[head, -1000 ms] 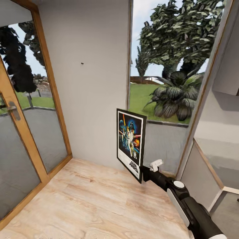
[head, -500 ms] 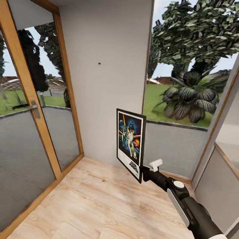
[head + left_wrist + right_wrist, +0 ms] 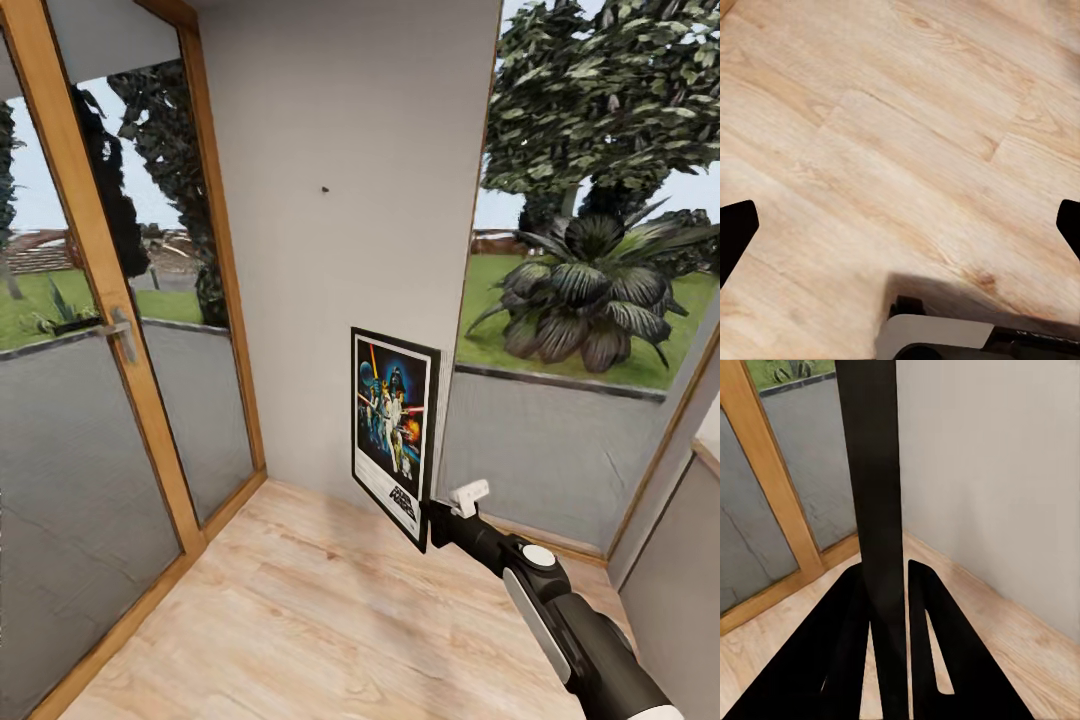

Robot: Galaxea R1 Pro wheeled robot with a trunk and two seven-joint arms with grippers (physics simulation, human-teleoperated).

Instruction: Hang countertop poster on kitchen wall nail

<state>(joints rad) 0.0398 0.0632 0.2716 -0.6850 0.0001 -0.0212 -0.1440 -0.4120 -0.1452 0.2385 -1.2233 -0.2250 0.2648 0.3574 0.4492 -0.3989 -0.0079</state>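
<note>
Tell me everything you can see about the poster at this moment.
The poster is an upright rectangle with a thin black frame, a white border, dark blue artwork of figures and a title at the bottom. It is held off the floor, in front of the grey wall, turned slightly sideways. The right gripper clamps its lower right edge; in the right wrist view its black edge runs between the fingers.

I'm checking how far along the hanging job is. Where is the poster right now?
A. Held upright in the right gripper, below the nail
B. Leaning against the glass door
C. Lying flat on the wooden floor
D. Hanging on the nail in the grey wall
A: the right gripper clamps the poster by its lower edge, upright and well below the wall nail.
</note>
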